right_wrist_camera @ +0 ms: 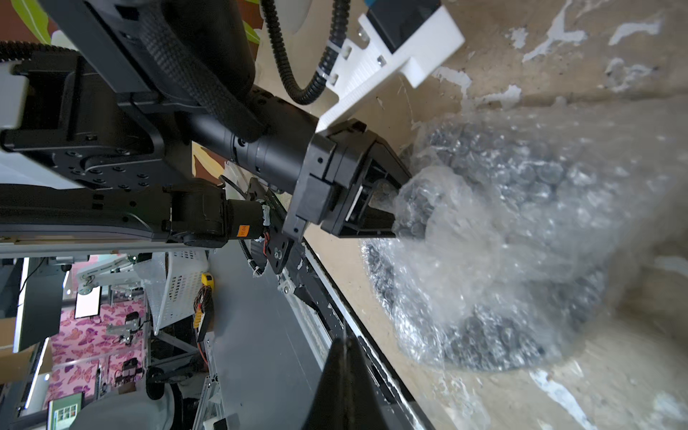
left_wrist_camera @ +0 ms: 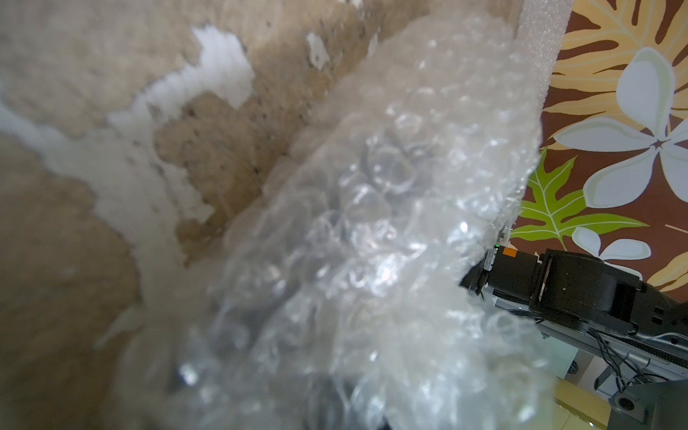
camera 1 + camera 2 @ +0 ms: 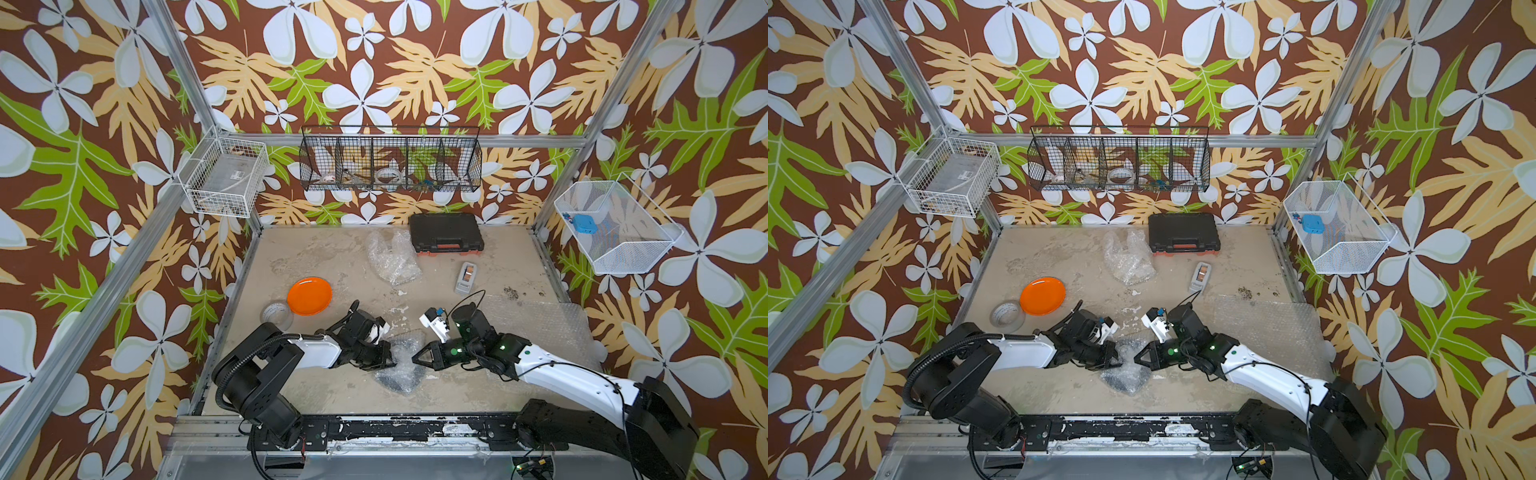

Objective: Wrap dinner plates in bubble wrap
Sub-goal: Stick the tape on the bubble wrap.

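my left pincer (image 1: 404, 208) is clenched on a bunched fold of the bubble wrap (image 1: 521, 208), in the lower centre of both top views. under this wrap lies the black plate (image 1: 495, 342), flat on the table (image 3: 332, 257), and as i judge only loosely covered. my right pincer (image 3: 415, 358) is closed too, with its tip just beside the wrap on the opposite side. i cannot tell if any film is between its jaws. the orange plate (image 3: 309, 296) lies bare, left of centre, near the tape roll (image 3: 277, 316), and a flat sheet (image 3: 540, 328) lies at the right.

what may go wrong, in my judgement: the film is thin and slippery, so a quick pull may draw it out of my left grip. a low pull may drag the plate toward the front edge. the fold may also spring open when i let go, because nothing fixes it.
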Controlling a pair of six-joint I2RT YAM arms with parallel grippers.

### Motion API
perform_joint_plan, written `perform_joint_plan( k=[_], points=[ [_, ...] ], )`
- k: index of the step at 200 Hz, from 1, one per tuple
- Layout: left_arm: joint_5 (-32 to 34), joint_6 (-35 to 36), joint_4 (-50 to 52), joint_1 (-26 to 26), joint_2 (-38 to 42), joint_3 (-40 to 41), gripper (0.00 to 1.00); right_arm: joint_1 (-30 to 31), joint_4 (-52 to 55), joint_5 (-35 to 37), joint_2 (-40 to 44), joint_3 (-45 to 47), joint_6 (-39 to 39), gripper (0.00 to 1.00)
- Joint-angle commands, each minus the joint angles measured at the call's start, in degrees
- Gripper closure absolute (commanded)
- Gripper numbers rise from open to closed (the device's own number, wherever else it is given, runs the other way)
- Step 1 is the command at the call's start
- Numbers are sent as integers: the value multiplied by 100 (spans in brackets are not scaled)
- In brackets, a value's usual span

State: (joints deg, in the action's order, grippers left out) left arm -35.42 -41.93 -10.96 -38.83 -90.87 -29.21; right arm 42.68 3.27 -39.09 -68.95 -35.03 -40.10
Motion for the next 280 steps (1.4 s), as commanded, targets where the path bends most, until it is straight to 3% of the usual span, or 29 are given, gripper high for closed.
perform_joint_plan(
  k=[1,39,112,139,211,280],
  points=[
    [529,-5,1004,6,-71,100,100,-8,-577,-182,-442,-278,396,100],
    [512,-67,982,7,-30,151,100,-57,-567,-28,-1372,-806,977,100],
    [461,-157,985,11,4,295,100,-176,-1392,995,-2552,-722,1680,100],
    [496,-184,1153,7,216,252,100,-174,-1730,1357,-2742,-436,1788,100],
    [919,-254,2431,-2,1404,-671,90,-105,-1988,1297,-2870,-285,1751,100],
    [590,-578,1901,-120,1307,-1085,89,-81,-1964,1247,-2795,-269,1729,100]
  ],
)
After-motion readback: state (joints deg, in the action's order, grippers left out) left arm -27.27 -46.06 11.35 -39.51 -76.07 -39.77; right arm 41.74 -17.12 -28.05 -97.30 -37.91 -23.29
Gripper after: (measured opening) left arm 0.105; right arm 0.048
